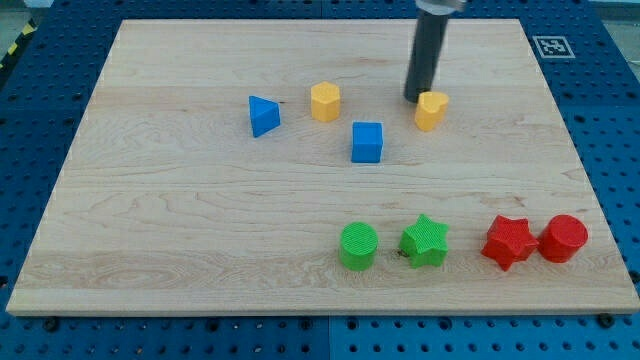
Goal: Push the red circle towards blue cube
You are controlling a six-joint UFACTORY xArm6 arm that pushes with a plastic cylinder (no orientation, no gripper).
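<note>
The red circle [563, 238] stands near the board's bottom right, touching or almost touching the red star [508, 242] on its left. The blue cube [367, 142] sits near the middle of the board, up and to the left of the red circle. My tip [417, 98] rests on the board near the view's top, right beside the left side of a yellow heart-like block [431, 110]. It is up and to the right of the blue cube and far from the red circle.
A blue triangle [263, 116] and a yellow hexagon [325, 102] lie to the left of the blue cube. A green circle [358, 246] and a green star [425, 241] sit in the bottom row, left of the red star. The wooden board [150, 220] lies on a blue pegboard.
</note>
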